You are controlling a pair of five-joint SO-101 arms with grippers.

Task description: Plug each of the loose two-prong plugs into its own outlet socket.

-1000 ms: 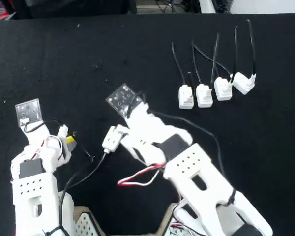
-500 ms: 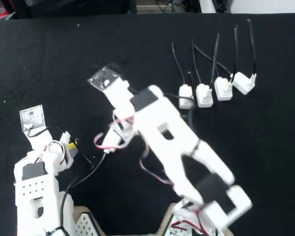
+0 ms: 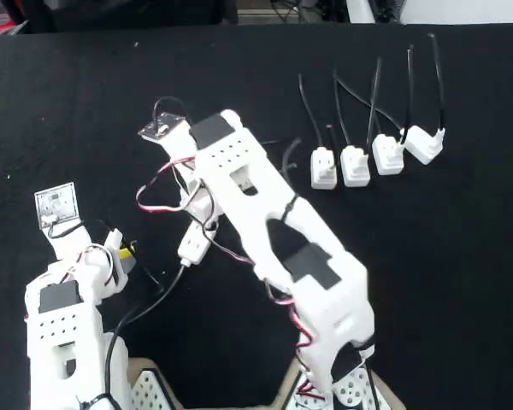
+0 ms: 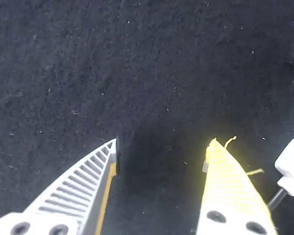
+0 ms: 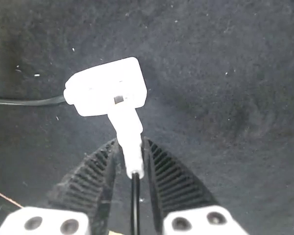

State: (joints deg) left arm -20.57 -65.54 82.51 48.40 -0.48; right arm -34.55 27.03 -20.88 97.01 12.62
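Over the black worktop the right arm has swung up toward 11 o'clock, its right pincer closed on the neck of the loose plug brought to the outlet socket, so plugging it in seems under way; the left pincer gapes wide, empty.

Five white sockets, one plug, two arms.

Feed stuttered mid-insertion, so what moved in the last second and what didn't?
The right arm swung from the near right toward the far left of the table; its fingers hold the plug at the outlet socket. The left gripper, socket and row of four plugs stayed put.
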